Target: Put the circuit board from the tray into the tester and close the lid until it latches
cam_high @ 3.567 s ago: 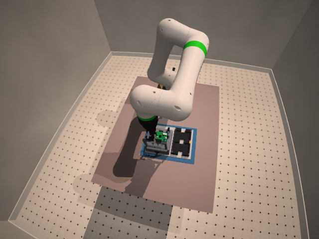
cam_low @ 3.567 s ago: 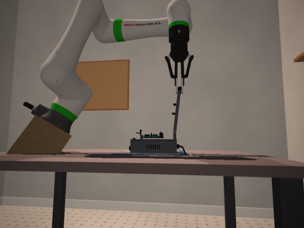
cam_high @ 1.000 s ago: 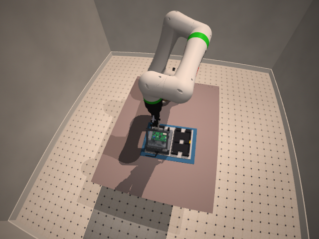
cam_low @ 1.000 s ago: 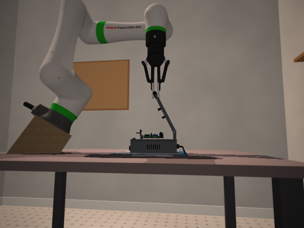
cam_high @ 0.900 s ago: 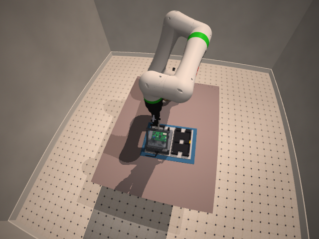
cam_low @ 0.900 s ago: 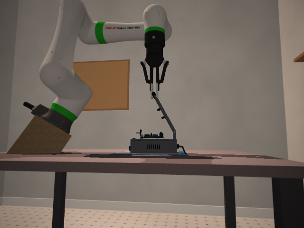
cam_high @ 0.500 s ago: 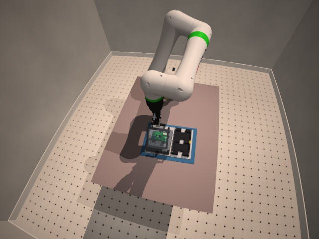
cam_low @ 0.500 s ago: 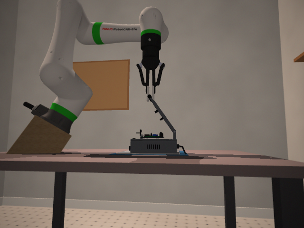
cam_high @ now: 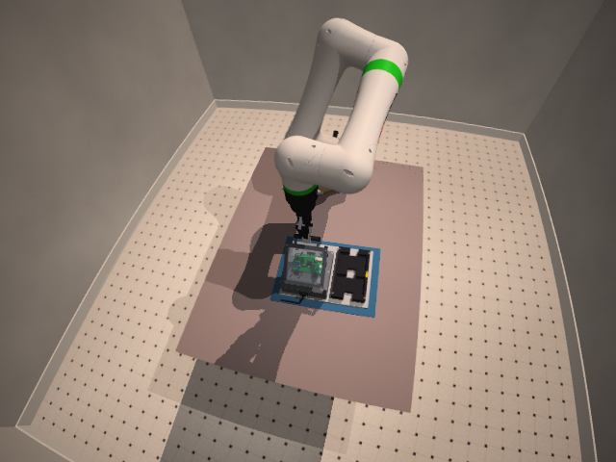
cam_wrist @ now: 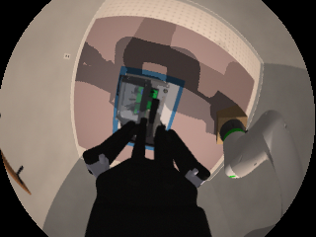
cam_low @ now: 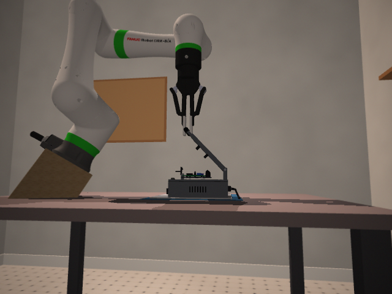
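Note:
The dark grey tester (cam_low: 198,188) (cam_high: 298,288) stands on a blue mat, and the green circuit board (cam_high: 306,263) (cam_low: 194,174) (cam_wrist: 153,95) lies on its plate. The tester's clear lid (cam_low: 207,152) (cam_high: 320,263) is tilted about halfway down, hinged at the right in the side view. My gripper (cam_low: 187,128) (cam_high: 301,232) (cam_wrist: 151,117) is shut on the lid's handle (cam_low: 185,129) at the lid's raised free edge. The latch hook (cam_low: 180,171) stands at the tester's left edge, apart from the lid. The black tray (cam_high: 352,275) lies beside the tester and both its pockets are empty.
The blue mat (cam_high: 375,283) lies on a brown table (cam_high: 347,347) (cam_low: 190,210). The arm's base sits on a wooden wedge (cam_low: 50,177) at the table's far end. A brown board (cam_low: 139,109) hangs on the wall behind.

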Robot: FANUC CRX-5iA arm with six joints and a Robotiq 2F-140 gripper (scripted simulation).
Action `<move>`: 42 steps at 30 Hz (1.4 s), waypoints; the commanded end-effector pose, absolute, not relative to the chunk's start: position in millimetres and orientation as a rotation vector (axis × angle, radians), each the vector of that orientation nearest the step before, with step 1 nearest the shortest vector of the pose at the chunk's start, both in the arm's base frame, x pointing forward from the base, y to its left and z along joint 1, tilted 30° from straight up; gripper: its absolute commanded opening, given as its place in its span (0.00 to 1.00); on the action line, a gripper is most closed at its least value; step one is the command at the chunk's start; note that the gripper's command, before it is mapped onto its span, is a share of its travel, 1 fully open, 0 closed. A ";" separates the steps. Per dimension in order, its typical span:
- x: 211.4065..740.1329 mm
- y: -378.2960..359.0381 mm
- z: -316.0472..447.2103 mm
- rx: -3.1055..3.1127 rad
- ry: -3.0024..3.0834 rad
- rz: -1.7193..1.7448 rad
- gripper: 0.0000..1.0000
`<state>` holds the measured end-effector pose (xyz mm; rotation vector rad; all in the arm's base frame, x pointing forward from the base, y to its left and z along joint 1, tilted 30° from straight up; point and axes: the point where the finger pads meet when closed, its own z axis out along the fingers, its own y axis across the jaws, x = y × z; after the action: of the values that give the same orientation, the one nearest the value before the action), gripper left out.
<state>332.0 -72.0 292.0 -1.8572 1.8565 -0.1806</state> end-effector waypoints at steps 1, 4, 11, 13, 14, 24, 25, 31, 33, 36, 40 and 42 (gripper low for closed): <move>331.6 -71.8 291.2 -1.857 1.857 -0.181 0.00; 329.6 -70.6 285.8 -1.857 1.857 -0.181 0.00; 325.9 -67.5 273.2 -1.857 1.857 -0.181 0.00; 324.9 -66.6 269.6 -1.857 1.857 -0.181 0.00; 324.5 -66.2 267.8 -1.857 1.857 -0.181 0.00; 321.9 -62.6 253.4 -1.857 1.857 -0.181 0.00; 321.7 -62.1 251.6 -1.857 1.857 -0.181 0.00; 320.7 -59.4 241.0 -1.857 1.857 -0.181 0.00; 320.5 -58.5 237.5 -1.857 1.857 -0.181 0.00; 320.5 -58.0 235.8 -1.857 1.857 -0.181 0.00; 320.4 -56.2 228.9 -1.857 1.857 -0.181 0.00; 320.4 -55.3 225.5 -1.857 1.857 -0.181 0.00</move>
<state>320.5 -55.9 227.7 -1.8572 1.8563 -0.1809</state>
